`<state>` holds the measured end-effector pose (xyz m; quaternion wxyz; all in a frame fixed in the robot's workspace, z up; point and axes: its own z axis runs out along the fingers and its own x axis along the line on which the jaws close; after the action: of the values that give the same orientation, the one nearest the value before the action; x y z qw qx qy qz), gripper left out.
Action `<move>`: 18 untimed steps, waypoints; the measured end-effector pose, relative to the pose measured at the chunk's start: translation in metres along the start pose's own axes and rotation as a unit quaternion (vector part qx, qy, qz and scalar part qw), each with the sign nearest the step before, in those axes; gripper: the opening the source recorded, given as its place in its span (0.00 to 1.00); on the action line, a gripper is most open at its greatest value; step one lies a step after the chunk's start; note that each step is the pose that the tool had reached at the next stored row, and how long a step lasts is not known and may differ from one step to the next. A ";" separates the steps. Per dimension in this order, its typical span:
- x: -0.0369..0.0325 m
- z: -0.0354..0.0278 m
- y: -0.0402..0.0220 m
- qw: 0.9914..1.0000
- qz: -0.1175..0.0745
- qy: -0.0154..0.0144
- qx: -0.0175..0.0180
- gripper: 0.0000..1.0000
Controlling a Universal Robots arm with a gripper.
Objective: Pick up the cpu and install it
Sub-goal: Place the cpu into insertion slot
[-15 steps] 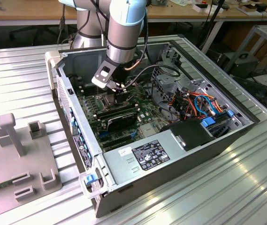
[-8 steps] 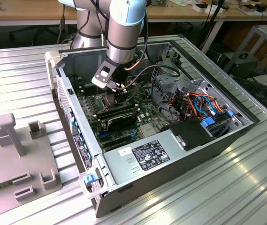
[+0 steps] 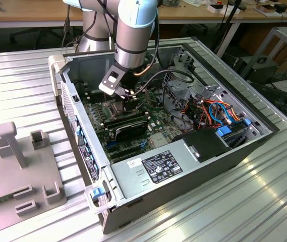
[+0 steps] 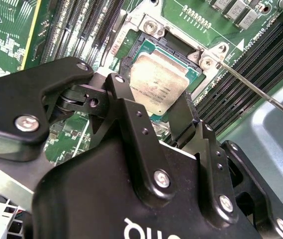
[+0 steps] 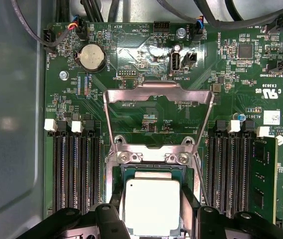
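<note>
One cpu (image 5: 152, 206), light, stiff and thin, likely fragile underneath (best held level by two opposite edges), lies in the opening of the socket (image 4: 131, 51), straddled by the gripper (image 5: 153, 219). Clamped or freed, I cannot tell. The first wrist view adds the hinged frame (image 5: 158, 92) swung open. The exterior view, upper centre, shows the arm (image 3: 133, 35) inside the computer case (image 3: 77, 116).

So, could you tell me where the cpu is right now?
In the first wrist view the cpu is at the open socket, between the two banks of memory slots, right at the gripper.
</note>
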<state>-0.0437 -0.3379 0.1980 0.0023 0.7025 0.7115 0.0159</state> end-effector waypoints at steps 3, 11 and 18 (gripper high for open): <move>0.0000 0.0000 0.0000 1.000 0.000 0.000 0.000 0.55; 0.0000 0.0009 0.0000 1.000 -0.002 0.000 0.000 0.55; -0.0003 0.0030 -0.0002 1.000 -0.002 0.000 0.000 0.55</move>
<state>-0.0438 -0.3381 0.1950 0.0023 0.7013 0.7127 0.0155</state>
